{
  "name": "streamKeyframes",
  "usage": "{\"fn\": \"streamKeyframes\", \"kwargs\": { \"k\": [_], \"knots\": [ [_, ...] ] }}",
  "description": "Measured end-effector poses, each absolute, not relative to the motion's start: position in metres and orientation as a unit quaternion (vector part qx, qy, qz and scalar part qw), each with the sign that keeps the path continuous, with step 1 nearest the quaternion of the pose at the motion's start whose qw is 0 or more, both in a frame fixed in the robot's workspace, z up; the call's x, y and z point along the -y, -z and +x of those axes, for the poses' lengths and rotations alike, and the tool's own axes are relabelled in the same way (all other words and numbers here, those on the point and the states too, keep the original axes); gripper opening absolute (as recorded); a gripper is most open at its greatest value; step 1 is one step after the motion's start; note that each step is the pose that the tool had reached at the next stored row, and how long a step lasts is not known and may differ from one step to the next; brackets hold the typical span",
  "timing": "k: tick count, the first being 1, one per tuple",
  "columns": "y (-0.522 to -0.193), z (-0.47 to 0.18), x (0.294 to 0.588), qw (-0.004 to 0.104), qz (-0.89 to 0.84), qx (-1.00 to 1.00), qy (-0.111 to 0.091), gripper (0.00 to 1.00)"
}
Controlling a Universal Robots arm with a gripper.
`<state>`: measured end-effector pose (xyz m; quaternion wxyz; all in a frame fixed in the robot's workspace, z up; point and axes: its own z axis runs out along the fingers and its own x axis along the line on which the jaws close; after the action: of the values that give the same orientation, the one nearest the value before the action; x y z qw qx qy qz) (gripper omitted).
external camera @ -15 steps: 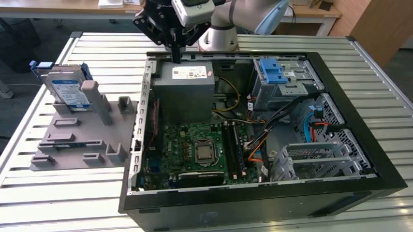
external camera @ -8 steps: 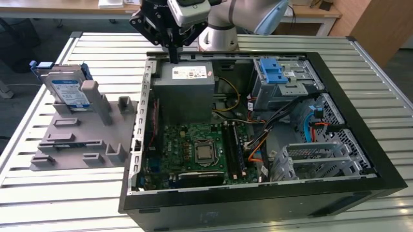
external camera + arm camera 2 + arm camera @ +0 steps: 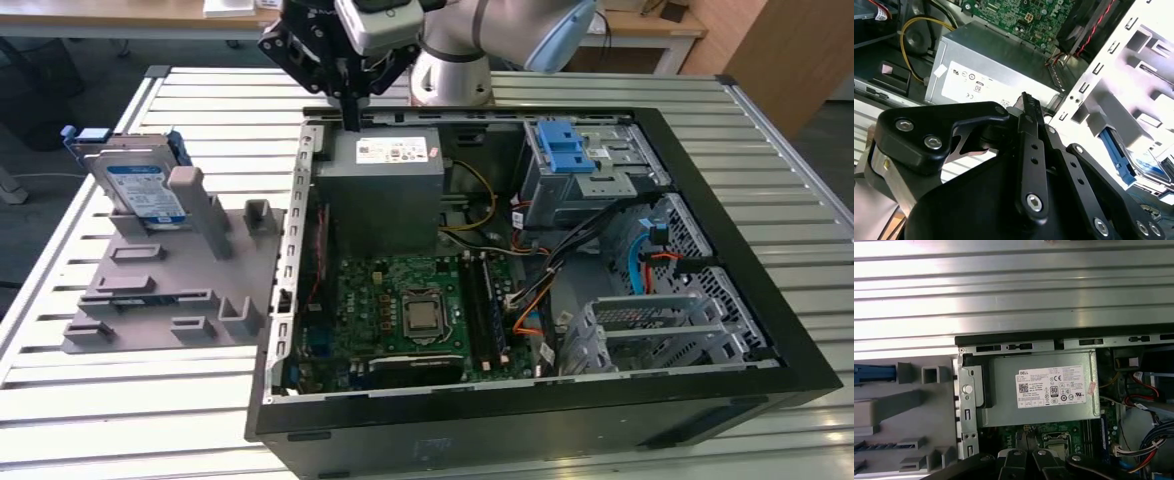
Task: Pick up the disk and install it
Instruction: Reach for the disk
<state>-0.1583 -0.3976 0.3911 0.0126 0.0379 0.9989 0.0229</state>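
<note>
One gripper (image 3: 351, 122), fingers closed on nothing, hangs top centre of the exterior view; the disk (image 3: 140, 188) stands upper left, well apart.

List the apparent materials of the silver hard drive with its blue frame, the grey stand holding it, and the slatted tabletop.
Silver hard drive: seemingly metal, with a paper label.
Blue frame: likely plastic, matte.
Grey stand: probably moulded plastic, dull and uniform.
Slatted tabletop: aluminium-looking, with reflective ribs.

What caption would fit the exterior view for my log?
The gripper hovers over the power supply in the open case; the disk stands in the grey fixture at the exterior view's left.
</note>
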Motion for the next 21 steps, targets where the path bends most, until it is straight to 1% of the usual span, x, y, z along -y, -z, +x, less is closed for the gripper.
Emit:
{"fn": "streamKeyframes", "kwargs": {
  "k": [10, 21],
  "knots": [
    [-0.389, -0.171, 0.390, 0.009, 0.038, -0.999, -0.021, 0.11],
    [-0.387, -0.183, 0.387, 0.009, 0.038, -0.999, -0.018, 0.11]
  ]
}}
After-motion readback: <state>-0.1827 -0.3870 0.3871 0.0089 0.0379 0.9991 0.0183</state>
